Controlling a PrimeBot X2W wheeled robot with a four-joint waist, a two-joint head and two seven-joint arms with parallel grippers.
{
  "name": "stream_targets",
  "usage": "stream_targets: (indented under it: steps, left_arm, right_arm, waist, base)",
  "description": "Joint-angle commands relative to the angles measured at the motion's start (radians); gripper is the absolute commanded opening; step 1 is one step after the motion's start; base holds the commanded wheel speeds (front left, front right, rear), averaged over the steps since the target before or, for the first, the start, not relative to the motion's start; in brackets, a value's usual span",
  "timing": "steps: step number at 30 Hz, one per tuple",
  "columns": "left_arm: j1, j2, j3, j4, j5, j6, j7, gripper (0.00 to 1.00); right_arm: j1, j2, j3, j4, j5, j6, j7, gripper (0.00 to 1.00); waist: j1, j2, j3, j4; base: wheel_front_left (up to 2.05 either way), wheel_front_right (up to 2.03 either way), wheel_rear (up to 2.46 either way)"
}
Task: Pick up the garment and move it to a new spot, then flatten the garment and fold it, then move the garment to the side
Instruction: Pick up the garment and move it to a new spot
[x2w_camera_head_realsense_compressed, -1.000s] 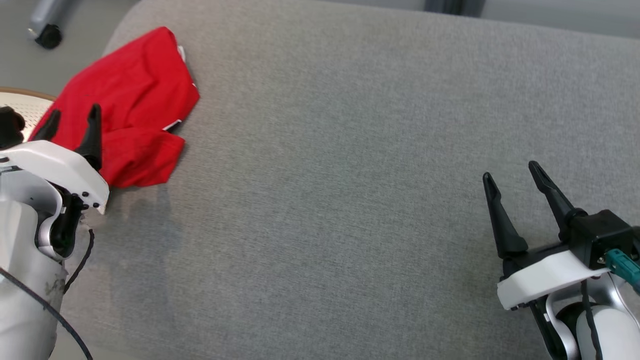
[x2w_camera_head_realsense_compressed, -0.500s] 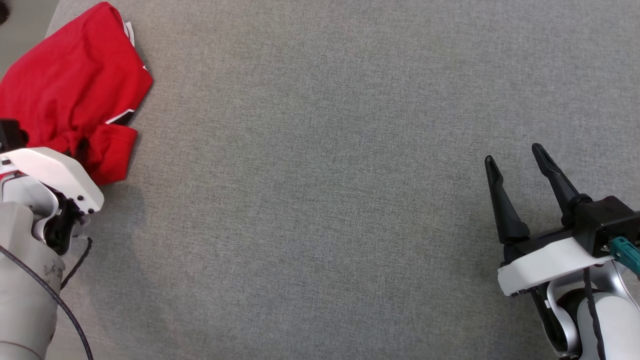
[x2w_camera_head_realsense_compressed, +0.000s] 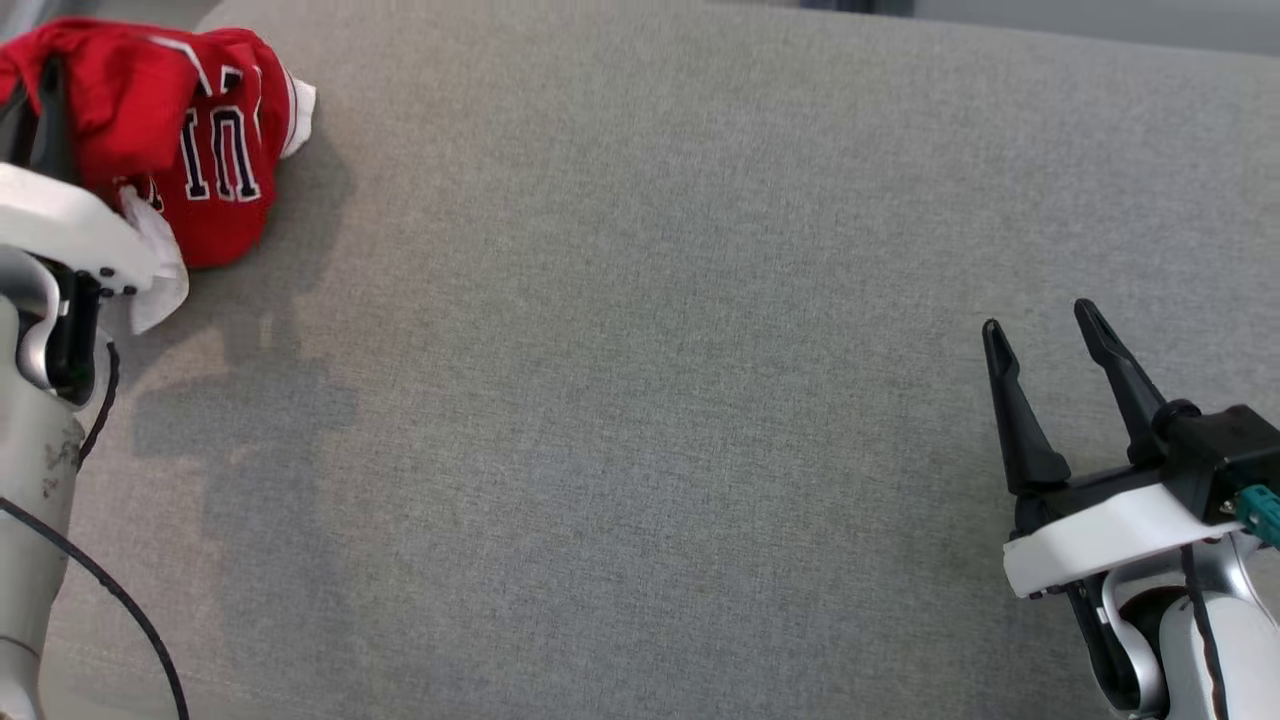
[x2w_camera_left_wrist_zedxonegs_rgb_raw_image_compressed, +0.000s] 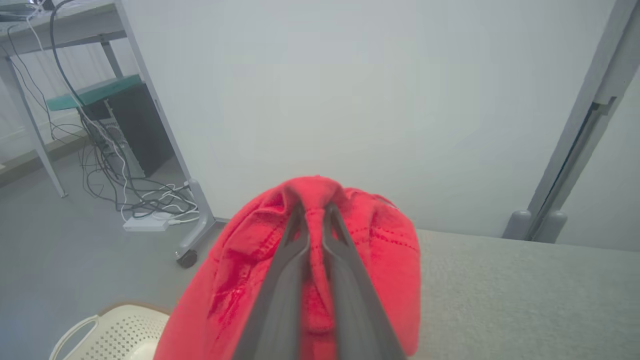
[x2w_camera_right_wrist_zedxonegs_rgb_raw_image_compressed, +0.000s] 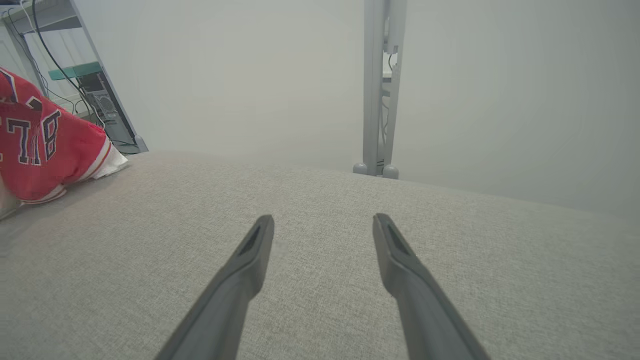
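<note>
The left tool (x2w_camera_left_wrist_zedxonegs_rgb_raw_image_compressed: 314, 209) is pinched shut on a fold of the red garment (x2w_camera_head_realsense_compressed: 205, 150), its tips buried in the cloth. The soft, white-trimmed garment is bunched at the far left corner of the grey woven worktop (x2w_camera_head_realsense_compressed: 650, 380), with its dark numerals partly folded away and its long axis unclear. The right tool (x2w_camera_head_realsense_compressed: 1038, 318) stands wide open and empty at the near right.

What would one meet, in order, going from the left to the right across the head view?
red garment → bare stretch of the grey fabric surface → right pincer, open above the surface.
</note>
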Motion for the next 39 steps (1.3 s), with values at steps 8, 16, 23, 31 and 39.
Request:
stream_targets:
  steps: [8, 16, 23, 31, 39]
  left_arm:
    - [0.176, -0.04, -0.08, -0.312, 0.046, 0.056, 0.037, 0.0]
    - [0.394, -0.089, -0.208, -0.723, 0.068, 0.118, 0.18, 0.0]
    - [0.437, -0.119, -0.322, -0.921, 0.104, 0.121, 0.269, 0.0]
    - [0.408, -0.153, -0.415, -0.947, 0.113, 0.087, 0.348, 0.0]
    - [0.397, -0.179, -0.463, -0.806, 0.1, 0.045, 0.359, 0.0]
  right_arm:
    - [0.037, -0.005, -0.003, 0.034, 0.05, 0.0, -0.044, 1.0]
    - [0.043, -0.005, 0.005, 0.042, 0.077, 0.0, -0.068, 1.0]
    - [0.029, -0.005, 0.011, 0.057, 0.103, 0.0, -0.096, 1.0]
    - [0.016, -0.004, 0.021, 0.095, 0.153, 0.0, -0.146, 1.0]
    - [0.002, -0.005, 0.042, 0.145, 0.198, 0.0, -0.196, 1.0]
  waist:
    - [0.0, 0.0, -0.096, -0.069]
    - [0.0, 0.0, -0.102, -0.18]
    - [0.0, 0.0, -0.073, -0.298]
    - [0.0, 0.0, -0.024, -0.444]
    - [0.0, 0.0, 0.018, -0.516]
  base:
    - [0.0, 0.0, 0.0]
    - [0.0, 0.0, 0.0]
    - [0.0, 0.0, 0.0]
    - [0.0, 0.0, 0.0]
    - [0.0, 0.0, 0.0]
